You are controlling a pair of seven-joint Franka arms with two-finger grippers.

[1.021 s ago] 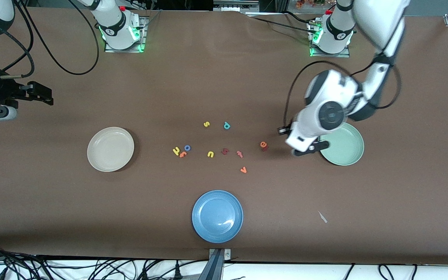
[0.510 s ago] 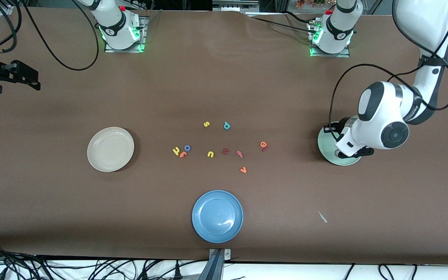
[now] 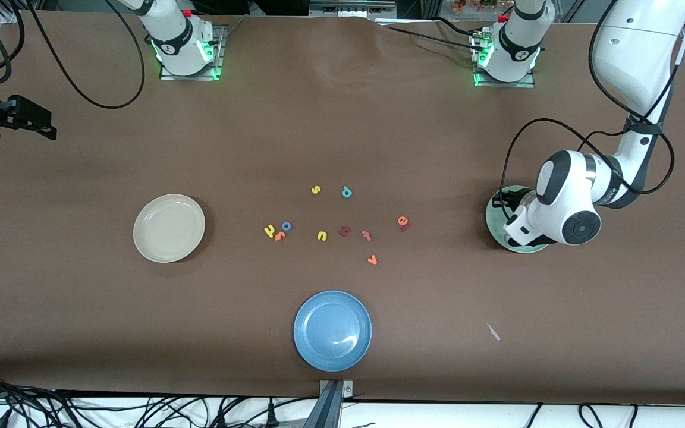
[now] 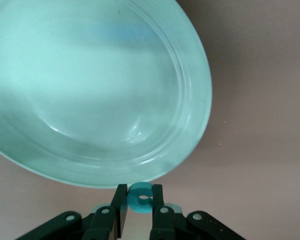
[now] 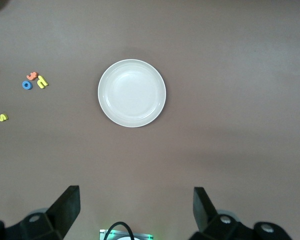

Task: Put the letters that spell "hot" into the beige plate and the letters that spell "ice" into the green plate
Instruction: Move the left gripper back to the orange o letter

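Observation:
My left gripper point(image 4: 140, 201) is shut on the teal c point(image 4: 140, 196) and hangs just above the rim of the green plate point(image 4: 90, 90), whose edge point(image 3: 493, 217) shows from under the wrist. My right gripper point(image 5: 136, 195) is open and empty, held high near the right arm's end of the table, away from the beige plate point(image 3: 169, 227). At mid-table the yellow h point(image 3: 269, 230), blue o point(image 3: 286, 226) and orange t point(image 3: 279, 236) lie together. The orange e point(image 3: 402, 221) lies against the dark red i point(image 3: 406, 227), nearer the green plate.
Other letters lie loose at mid-table: yellow s point(image 3: 316, 190), teal p point(image 3: 346, 192), yellow u point(image 3: 321, 236), a dark red angular one point(image 3: 344, 231), a pinkish hooked one point(image 3: 367, 235) and an orange v point(image 3: 372, 260). A blue plate point(image 3: 332, 330) sits nearest the front camera.
The left arm has swung from beside the e to over the green plate, still gripping the c. The right gripper has drawn back toward the table's edge.

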